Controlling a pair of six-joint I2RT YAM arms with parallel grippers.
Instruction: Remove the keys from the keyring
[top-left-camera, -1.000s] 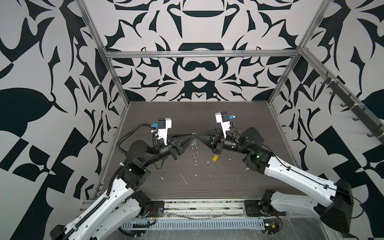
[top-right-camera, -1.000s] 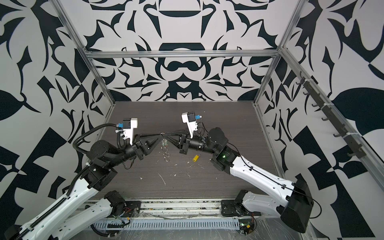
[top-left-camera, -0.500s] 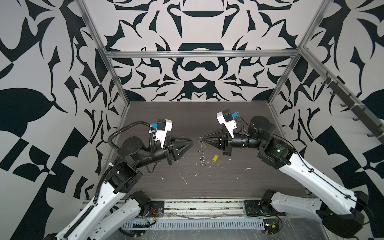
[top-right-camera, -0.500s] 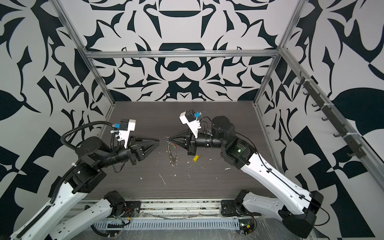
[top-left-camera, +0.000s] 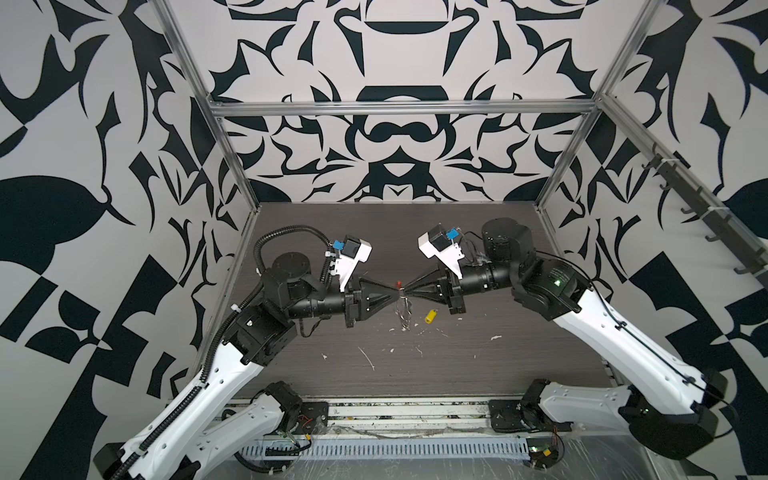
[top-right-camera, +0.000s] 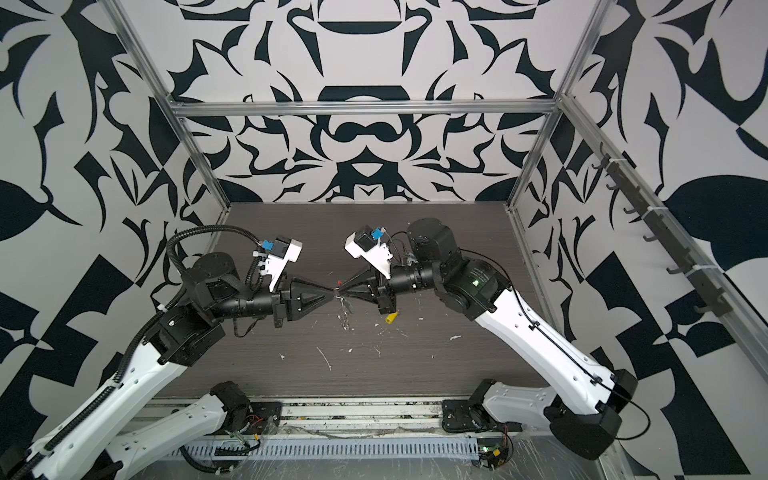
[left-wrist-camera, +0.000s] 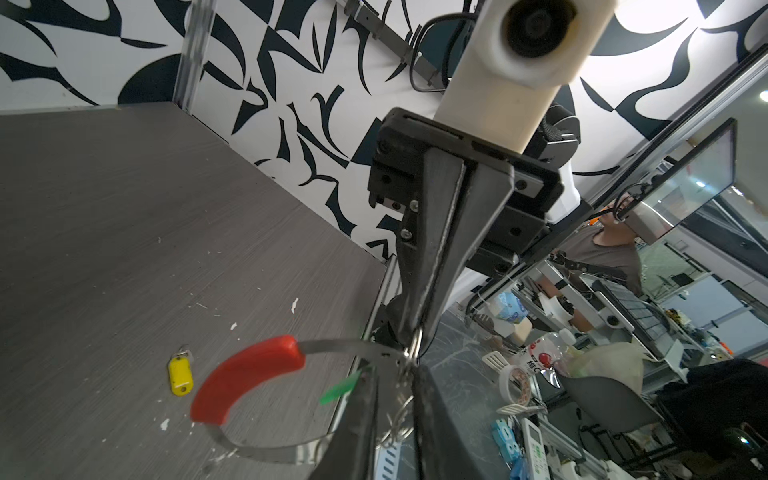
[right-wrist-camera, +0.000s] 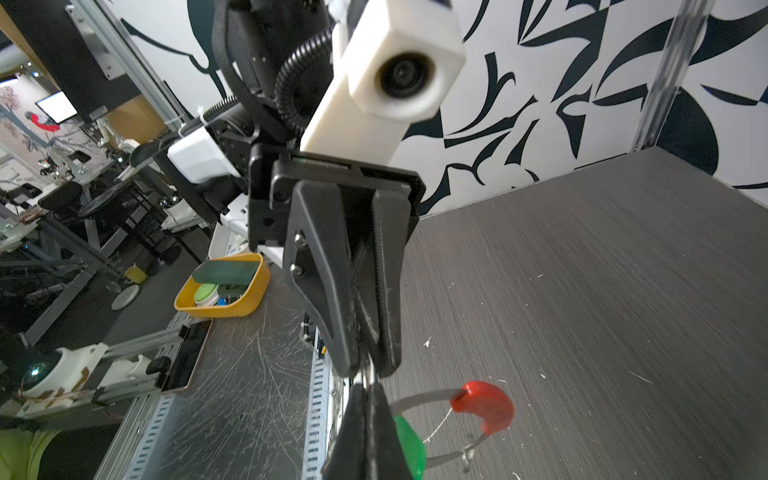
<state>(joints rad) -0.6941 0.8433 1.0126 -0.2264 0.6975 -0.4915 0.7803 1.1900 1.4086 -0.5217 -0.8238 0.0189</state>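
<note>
1. While the right gripper (left-wrist-camera: 415, 332) has its jaws pressed fully together on one small silver ring of the keyring (left-wrist-camera: 249, 374), the left gripper (right-wrist-camera: 368, 368) meets it tip to tip. The left jaws are drawn almost together around the same bunch of metal, but I cannot tell whether they already pinch it.
2. The keyring hangs from these tips above the table (top-left-camera: 457, 374). Its red sleeve (right-wrist-camera: 484, 405) is on the arc away from the tips.
3. The green key (right-wrist-camera: 409, 449) is just beside the right gripper's fingers and seems attached to the hoop. The yellow key (top-left-camera: 431, 316) lies on the table, apart from the hoop, so I judge the task about half done.
4. Several things could go wrong from here:
   - The tips are thin and the ring is smooth metal, so a pull could make it slip out and the whole keyring would drop.
   - If both grippers hold the same ring, pulling apart will only strain it and free nothing.
   - The green key is blurred and partly hidden behind the fingers, so a wrong piece may be caught.
</note>
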